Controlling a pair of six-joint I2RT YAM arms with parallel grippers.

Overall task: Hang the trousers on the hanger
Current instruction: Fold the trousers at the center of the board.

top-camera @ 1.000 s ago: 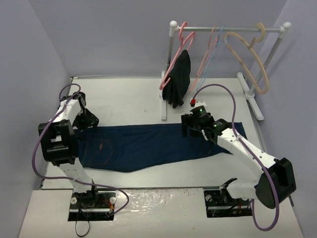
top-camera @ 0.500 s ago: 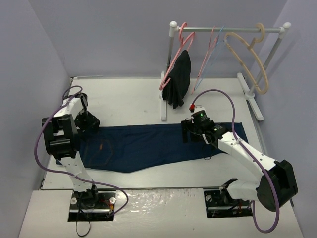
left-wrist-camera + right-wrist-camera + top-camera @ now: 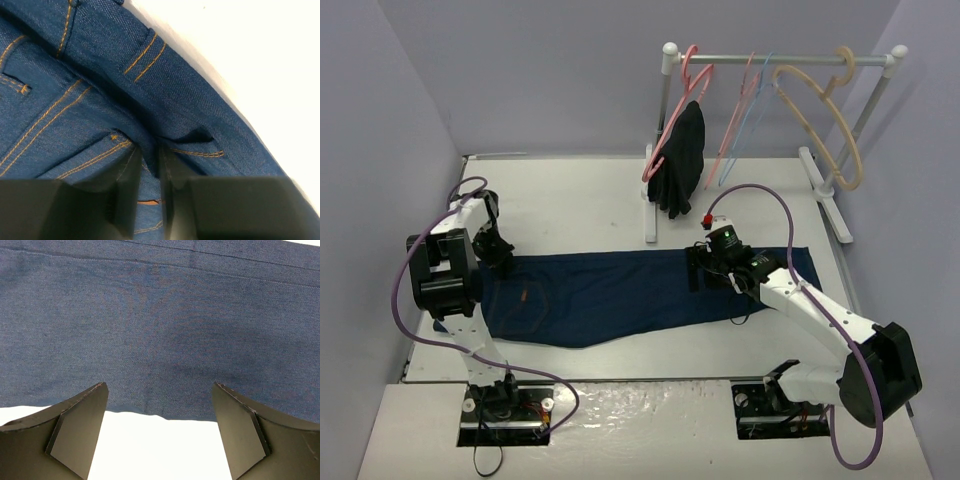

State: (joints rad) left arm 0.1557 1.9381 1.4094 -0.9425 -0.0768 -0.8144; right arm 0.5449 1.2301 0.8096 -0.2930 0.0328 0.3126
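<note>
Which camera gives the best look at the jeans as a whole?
The top view: the jeans lie flat across the table, full length. The left wrist view shows only stitched waistband fabric pinched in its pincer; the right wrist view only plain leg cloth.

Overhead looks down; wrists (close) seemingly share trousers (image 3: 620, 295).

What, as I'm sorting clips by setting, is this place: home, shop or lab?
Probably a robot lab: a left arm and right arm mounted at a white table, bare lilac walls close around, and a small rack behind jeans laid flat.
</note>
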